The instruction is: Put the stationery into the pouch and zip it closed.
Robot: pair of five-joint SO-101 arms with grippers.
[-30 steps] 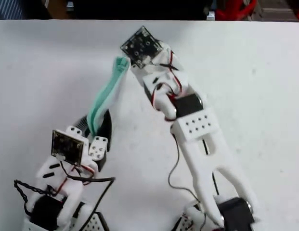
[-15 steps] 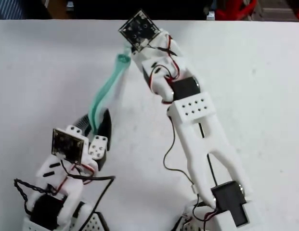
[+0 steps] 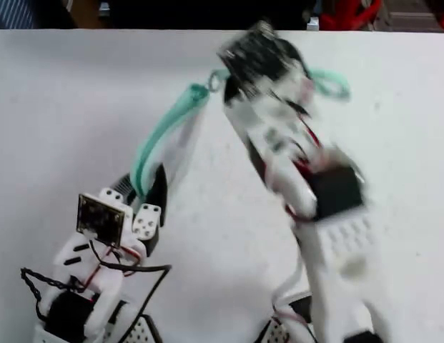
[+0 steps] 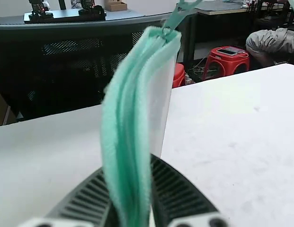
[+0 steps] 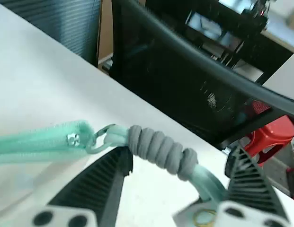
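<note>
Nearest the arm bases, the left gripper (image 4: 131, 208) has its black ribbed jaws clamped on the lower end of a slim pouch (image 4: 137, 109) of translucent plastic edged with a mint-green fabric zip. The pouch stands on edge and rises out of the jaws, zip side facing the left wrist camera. From above it runs as a long tilted strip away from the left arm, over the white table (image 3: 64, 107), towards the far edge. At its far end sits the small metal zip slider with a ring (image 5: 100, 138), right at the tip of the green tape. From the ring a short grey wound-cord grip (image 5: 158, 146) leads on into a teal strap (image 5: 203, 177), whose loop shows from above just past the right arm's head. The right gripper (image 5: 181, 161) is at this end of the pouch, its two black jaws standing wide apart with the grey grip lying across the gap between them. The strap seems to bend down by one jaw, though I cannot tell whether it is hooked there. Beyond the table edge stand a black mesh panel (image 4: 66, 71) and a red stool (image 4: 227, 59).
</note>
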